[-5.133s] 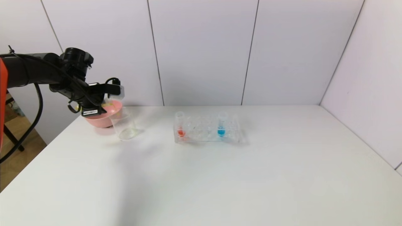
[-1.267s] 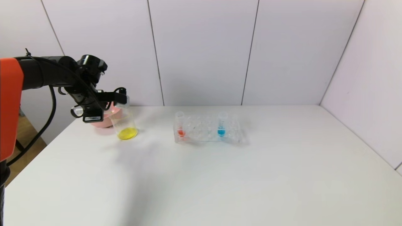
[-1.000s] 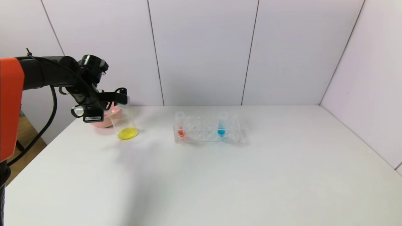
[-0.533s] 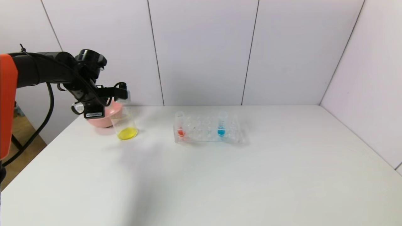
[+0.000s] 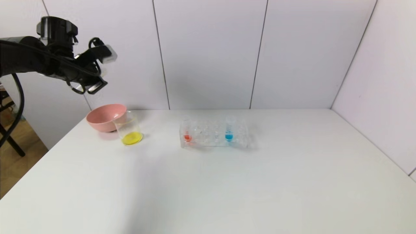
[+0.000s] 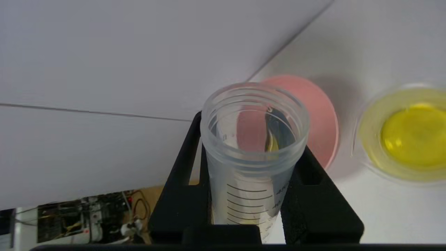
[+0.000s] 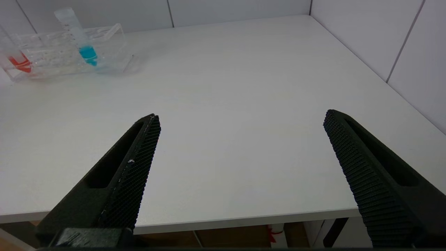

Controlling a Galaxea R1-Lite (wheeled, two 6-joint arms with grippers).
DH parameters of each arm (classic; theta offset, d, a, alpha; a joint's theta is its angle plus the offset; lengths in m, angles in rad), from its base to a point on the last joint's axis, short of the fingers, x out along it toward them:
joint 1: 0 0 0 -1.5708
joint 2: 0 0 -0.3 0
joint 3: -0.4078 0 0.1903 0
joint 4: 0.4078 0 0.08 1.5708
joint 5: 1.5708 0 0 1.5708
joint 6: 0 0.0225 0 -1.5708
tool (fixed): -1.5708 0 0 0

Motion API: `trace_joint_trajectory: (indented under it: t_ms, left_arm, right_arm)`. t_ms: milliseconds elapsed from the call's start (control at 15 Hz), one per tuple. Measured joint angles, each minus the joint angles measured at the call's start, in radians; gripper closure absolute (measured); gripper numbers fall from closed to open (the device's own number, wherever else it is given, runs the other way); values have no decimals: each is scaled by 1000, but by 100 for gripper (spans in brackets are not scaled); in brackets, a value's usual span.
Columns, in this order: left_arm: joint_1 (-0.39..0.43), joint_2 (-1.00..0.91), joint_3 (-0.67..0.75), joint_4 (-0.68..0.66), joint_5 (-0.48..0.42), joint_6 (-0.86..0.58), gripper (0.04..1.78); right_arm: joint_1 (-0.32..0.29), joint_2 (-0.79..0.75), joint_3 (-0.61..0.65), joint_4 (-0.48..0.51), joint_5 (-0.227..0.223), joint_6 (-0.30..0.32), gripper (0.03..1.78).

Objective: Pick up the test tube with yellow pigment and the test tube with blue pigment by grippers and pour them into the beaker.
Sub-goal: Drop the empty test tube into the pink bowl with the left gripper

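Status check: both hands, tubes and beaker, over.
Left hand raised, shut on emptied yellow tube. Right hand open, parked low. Beaker holds yellow; blue tube racked. Nothing blocking.

The left hand (image 6: 249,209) is raised high at the far left, well above the desk, with its black fingers (image 6: 188,195) clamped on a tube (image 6: 252,153). The right hand (image 7: 240,174) is held low at the near right edge, fingers (image 7: 136,164) spread wide.
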Motion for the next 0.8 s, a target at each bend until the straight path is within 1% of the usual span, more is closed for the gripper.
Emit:
trace_joint_trajectory:
  t_ms: [67, 133, 267, 467, 667, 800]
  left_arm:
    - [19, -5, 3, -48, -40, -62, 128]
    - [34, -6, 6, -89, -58, -124, 128]
    - [53, -4, 21, -153, -63, -262, 128]
    - [85, 5, 81, -254, -63, -454, 128]
    - [108, 11, 187, -396, -68, -554, 128]
    - [118, 11, 295, -529, -69, -631, 128]
  right_arm:
    - [0, 0, 0, -1, 0, 0, 10]
    - [0, 0, 0, -1, 0, 0, 10]
    - [0, 0, 0, 0, 0, 0, 10]
    - [0, 0, 0, 0, 0, 0, 10]
    - [0, 0, 0, 0, 0, 0, 10]
    - [0, 0, 0, 0, 0, 0, 10]
